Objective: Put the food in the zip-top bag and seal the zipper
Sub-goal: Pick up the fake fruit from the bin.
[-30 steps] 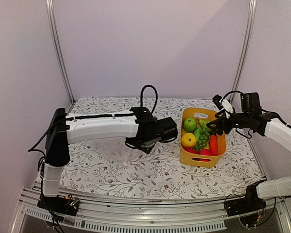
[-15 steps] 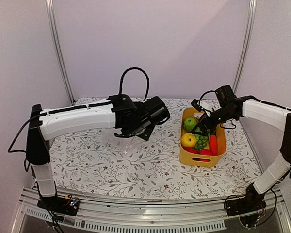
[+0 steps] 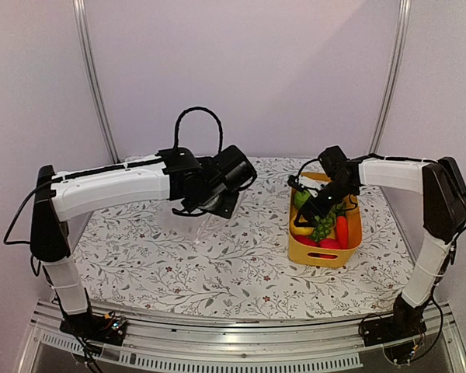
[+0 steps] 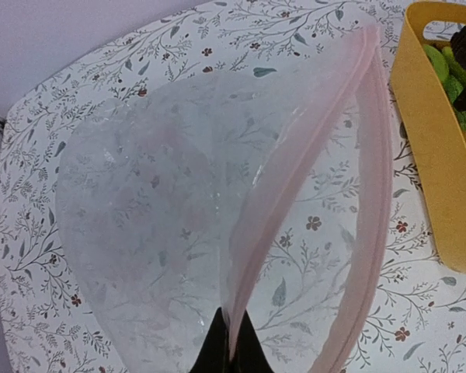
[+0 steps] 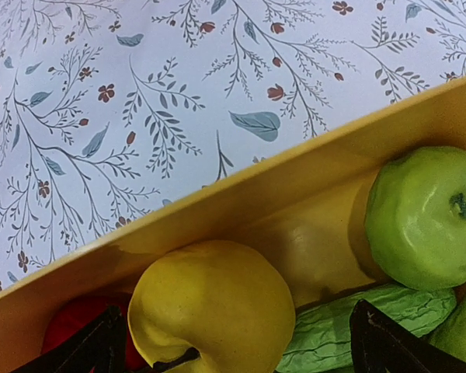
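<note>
My left gripper (image 3: 216,203) is shut on the mouth edge of the clear zip-top bag (image 3: 205,230) and holds it above the table. In the left wrist view the bag (image 4: 147,202) hangs open from my gripper (image 4: 231,351), and its pinkish zipper (image 4: 299,175) forms a loop. The food lies in the yellow basket (image 3: 326,254): a yellow fruit (image 3: 299,227), green apple (image 3: 301,199), grapes (image 3: 323,227), carrot (image 3: 342,231). My right gripper (image 3: 311,208) is open, low over the basket's left side. In the right wrist view its gripper (image 5: 237,342) straddles the yellow fruit (image 5: 210,307), with the green apple (image 5: 427,217) beside it.
The basket wall (image 5: 241,210) runs just ahead of my right fingers. A green wrinkled piece (image 5: 349,330) and a red piece (image 5: 66,322) lie beside the yellow fruit. The basket's edge (image 4: 435,171) shows right of the bag. Metal frame posts stand at the back corners.
My left arm has lifted the bag up. My right arm has swung left and down over the basket's left side.
</note>
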Robot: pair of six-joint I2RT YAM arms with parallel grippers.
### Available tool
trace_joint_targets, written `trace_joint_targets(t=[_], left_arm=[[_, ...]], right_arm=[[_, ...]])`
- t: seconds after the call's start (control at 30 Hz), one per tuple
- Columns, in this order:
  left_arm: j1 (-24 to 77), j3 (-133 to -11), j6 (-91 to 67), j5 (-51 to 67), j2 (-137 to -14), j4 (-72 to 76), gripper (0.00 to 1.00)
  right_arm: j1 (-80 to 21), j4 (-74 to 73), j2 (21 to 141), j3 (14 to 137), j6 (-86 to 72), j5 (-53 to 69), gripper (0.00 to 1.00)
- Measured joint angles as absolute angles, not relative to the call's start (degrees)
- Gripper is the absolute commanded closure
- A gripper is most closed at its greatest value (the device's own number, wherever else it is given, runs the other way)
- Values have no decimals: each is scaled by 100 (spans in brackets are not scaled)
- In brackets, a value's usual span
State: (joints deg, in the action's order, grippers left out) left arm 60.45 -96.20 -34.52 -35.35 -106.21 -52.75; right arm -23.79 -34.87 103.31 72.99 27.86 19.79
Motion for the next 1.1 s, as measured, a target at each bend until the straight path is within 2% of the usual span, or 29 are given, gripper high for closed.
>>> trace_joint_targets(t=[0.23, 0.3, 0.43, 0.63, 0.83, 1.1], left_arm=[[6036, -9616, -3457, -3463, -10558, -5223, 100], [6027, -9616, -3463, -3441, -10558, -5214, 100], [6018, -9616, -3485, -3374, -10558, -5210, 100], [6018, -9616, -3500, -3277, -10562, -5168, 100], [6018, -9616, -3494, -3212, -10589, -5124, 100], [6007, -9778, -3402, -3055, -10707, -4958, 100]], right_arm=[[-2488, -3603, 10575, 7323, 2709, 1970, 2], [-2523, -3607, 10595, 7321, 2694, 1957, 9], [-2563, -3605, 10595, 7303, 2567, 1778, 35], [-2580, -3592, 10543, 7264, 2464, 1485, 50], [-2585, -3756, 10189, 7201, 2449, 1219, 53], [-2582, -4049, 8774, 7487, 2488, 1592, 55]])
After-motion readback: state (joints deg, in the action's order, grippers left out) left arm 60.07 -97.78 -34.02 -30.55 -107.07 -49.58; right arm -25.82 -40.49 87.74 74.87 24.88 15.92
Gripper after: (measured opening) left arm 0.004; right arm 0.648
